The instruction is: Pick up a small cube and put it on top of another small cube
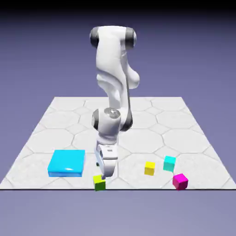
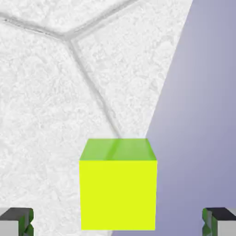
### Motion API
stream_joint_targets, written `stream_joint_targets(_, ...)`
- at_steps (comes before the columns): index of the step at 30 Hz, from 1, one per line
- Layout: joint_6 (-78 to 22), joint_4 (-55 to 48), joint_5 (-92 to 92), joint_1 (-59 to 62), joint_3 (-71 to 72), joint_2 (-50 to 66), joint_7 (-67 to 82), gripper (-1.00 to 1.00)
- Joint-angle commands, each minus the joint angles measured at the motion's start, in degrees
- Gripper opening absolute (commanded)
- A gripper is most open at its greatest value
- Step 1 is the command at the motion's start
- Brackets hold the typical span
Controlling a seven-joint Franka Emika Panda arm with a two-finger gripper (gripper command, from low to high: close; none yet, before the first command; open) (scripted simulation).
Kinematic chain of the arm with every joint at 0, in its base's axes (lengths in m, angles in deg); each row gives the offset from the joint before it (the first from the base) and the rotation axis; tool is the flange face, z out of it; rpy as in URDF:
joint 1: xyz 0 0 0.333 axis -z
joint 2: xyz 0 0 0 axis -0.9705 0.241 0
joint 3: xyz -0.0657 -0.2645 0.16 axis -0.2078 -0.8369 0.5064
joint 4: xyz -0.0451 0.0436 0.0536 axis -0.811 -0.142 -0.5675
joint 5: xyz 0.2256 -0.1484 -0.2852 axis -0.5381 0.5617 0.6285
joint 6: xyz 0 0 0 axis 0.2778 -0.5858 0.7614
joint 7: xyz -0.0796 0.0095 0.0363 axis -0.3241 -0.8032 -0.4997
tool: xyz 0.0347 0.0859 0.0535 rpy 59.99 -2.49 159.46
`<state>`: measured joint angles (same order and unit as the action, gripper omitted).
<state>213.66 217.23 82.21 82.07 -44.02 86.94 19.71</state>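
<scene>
White hexagon-tiled table point(image 1: 60, 120), lime cube point(image 2: 118, 184) at its edge.

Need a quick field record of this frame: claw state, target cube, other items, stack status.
claw: claw open, fingertips wide apart either side of the lime cube, not touching it
lime cube: lime cube on the table at its near edge, right under the claw
other cubes: yellow cube, teal cube, magenta cube, all apart on the table
cyan block: flat cyan block, on the exterior view's left of the lime cube
stack status: nothing stacked yet
</scene>
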Motion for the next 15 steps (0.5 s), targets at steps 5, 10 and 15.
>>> stream_joint_targets(5,3.05,-1.52,1.59,-0.46,-1.24,4.48,-1.46,-1.0)
stream_joint_targets(10,-4.0,1.99,-2.09,0.61,1.63,-5.89,1.91,-1.0)
stream_joint_targets(15,-8.75,-1.81,-0.45,-3.63,7.95,-5.24,-1.09,-1.0)
